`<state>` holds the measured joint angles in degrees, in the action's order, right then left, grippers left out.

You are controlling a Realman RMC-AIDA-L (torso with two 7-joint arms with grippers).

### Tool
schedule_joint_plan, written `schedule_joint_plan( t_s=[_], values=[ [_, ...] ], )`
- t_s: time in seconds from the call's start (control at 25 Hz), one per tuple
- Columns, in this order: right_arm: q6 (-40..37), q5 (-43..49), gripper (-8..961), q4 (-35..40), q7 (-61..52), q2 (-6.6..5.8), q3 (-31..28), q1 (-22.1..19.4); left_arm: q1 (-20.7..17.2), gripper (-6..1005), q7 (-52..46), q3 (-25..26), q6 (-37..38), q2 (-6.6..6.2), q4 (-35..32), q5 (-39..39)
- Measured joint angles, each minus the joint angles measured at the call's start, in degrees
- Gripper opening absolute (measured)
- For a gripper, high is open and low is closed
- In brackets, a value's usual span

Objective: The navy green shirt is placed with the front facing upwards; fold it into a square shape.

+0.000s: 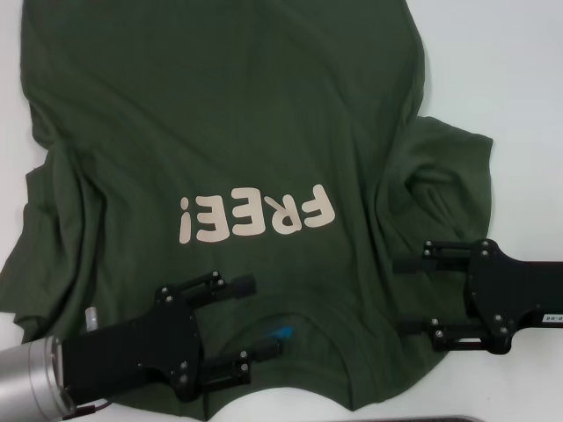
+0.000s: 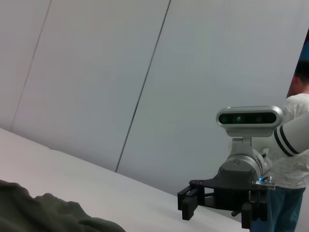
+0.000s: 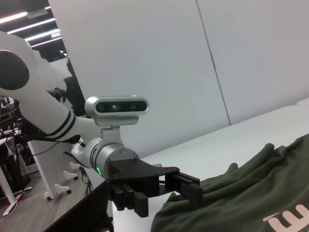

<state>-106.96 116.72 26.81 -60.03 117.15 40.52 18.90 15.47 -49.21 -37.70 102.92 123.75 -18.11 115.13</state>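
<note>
— Where do we see the navy green shirt (image 1: 237, 132)?

— Spread front up across the white table (image 1: 519, 70), "FREE!" lettering (image 1: 255, 214) facing us, collar (image 1: 290, 338) at our near edge.

— And our grippers?

— Our left gripper (image 1: 259, 316) hovers by the collar with fingers spread apart, holding nothing. Our right gripper (image 1: 406, 294) sits over the shoulder beside the bunched sleeve (image 1: 440, 189), likewise spread and empty.

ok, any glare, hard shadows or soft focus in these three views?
Head view: even, soft light; the navy green shirt shows only fold shading, the table is bright and near washed out, and the left gripper and right gripper look crisp. Left wrist view: the shirt edge is soft; the panelled wall is flat grey. Right wrist view: ceiling strip lights glare.
</note>
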Motion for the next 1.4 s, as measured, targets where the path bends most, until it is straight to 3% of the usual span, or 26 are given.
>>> schedule_joint_plan(
  t_s=[0.8, 0.96, 1.08, 1.16, 1.4],
  values=[
    [0.0, 0.0, 733, 0.0, 0.0, 0.0, 0.0, 0.36, 0.61, 752, -1.58, 0.81, 0.64, -0.09, -0.02, -0.38],
    [0.0, 0.0, 733, 0.0, 0.0, 0.0, 0.0, 0.4, 1.97, 752, -13.85, 3.39, 0.82, -0.64, -2.5, -0.71],
    [-0.01, 0.0, 732, 0.0, 0.0, 0.0, -0.03, 0.62, 3.71, 752, -31.66, 4.55, -0.3, -1.72, -6.19, -0.66],
    [0.0, 0.0, 732, 0.0, 0.0, 0.03, -0.03, 0.75, 5.24, 753, -43.23, 4.65, -1.04, -3.28, -7.7, -0.32],
    [0.0, 0.0, 732, 0.0, -3.67, 0.12, 0.0, 1.18, 7.47, 753, -63.05, 5.21, -0.35, -6.99, -9.95, -0.37]
  ],
)
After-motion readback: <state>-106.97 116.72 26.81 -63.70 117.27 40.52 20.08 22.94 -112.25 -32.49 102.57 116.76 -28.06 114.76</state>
